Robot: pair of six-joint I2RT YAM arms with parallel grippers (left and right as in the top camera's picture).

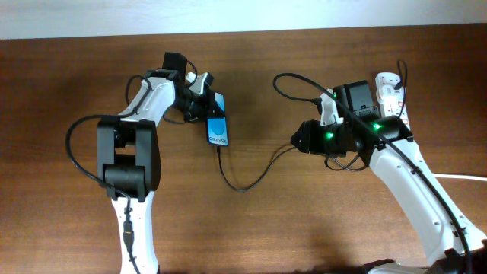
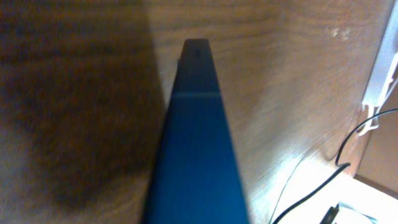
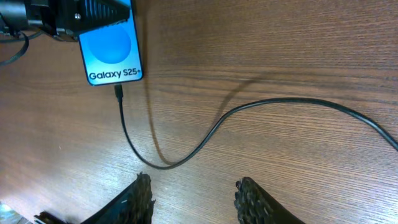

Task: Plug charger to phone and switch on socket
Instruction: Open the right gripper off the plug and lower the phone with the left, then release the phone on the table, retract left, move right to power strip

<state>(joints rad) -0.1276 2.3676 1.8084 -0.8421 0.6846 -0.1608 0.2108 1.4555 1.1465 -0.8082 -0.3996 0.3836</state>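
The left gripper [image 1: 199, 103] clamps the phone [image 1: 217, 128] by its top end, near mid-counter [image 1: 251, 228]. The charger [image 1: 245, 181] tip sits at the phone's bottom port, though I can't tell if it is fully seated. The right gripper [image 3: 196, 200] hangs wide and empty above the charger. If that arm turns to the socket [image 1: 389, 90] behind it, it could snag the slack and yank the tip out.

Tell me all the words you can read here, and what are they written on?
"Galaxy S25+": dark letters on the white strip at the bottom of the phone, right wrist view.
Red marks on the power strip: too small to read.
No other text is readable.
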